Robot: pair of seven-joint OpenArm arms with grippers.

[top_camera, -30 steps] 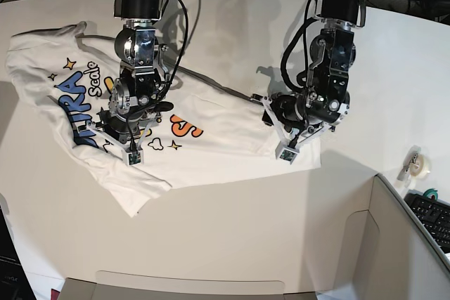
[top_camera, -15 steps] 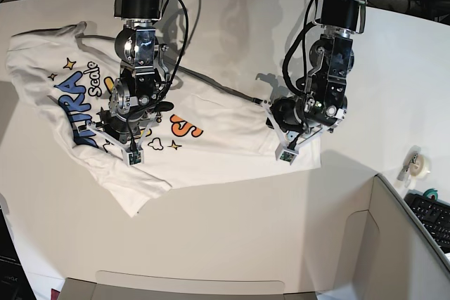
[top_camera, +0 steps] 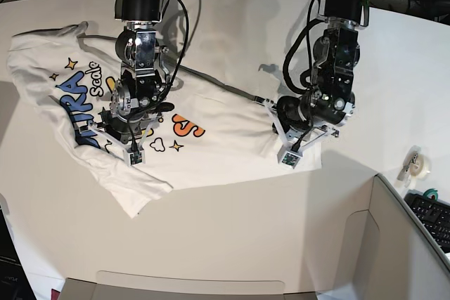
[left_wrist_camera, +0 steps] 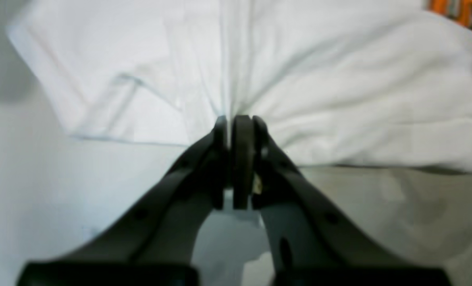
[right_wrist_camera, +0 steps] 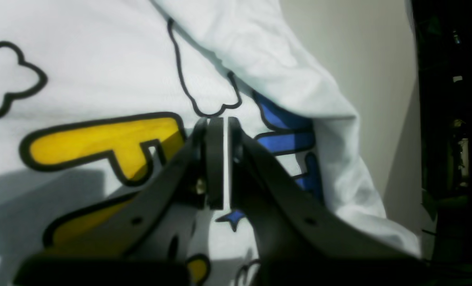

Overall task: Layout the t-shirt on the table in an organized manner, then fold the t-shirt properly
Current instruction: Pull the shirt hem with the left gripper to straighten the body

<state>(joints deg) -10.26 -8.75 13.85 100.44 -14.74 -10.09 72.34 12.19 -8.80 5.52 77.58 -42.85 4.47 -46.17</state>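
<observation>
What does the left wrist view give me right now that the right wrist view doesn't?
Left wrist only: the left gripper shut on a gathered pinch of plain white t-shirt at its edge, creases fanning out from the tips, bare table beside it.

Right wrist only: the right gripper shut over the printed front, with yellow lettering, blue lettering and cloud outlines.

Both: closed dark jaws on the same white shirt, with table past its edge.
</observation>
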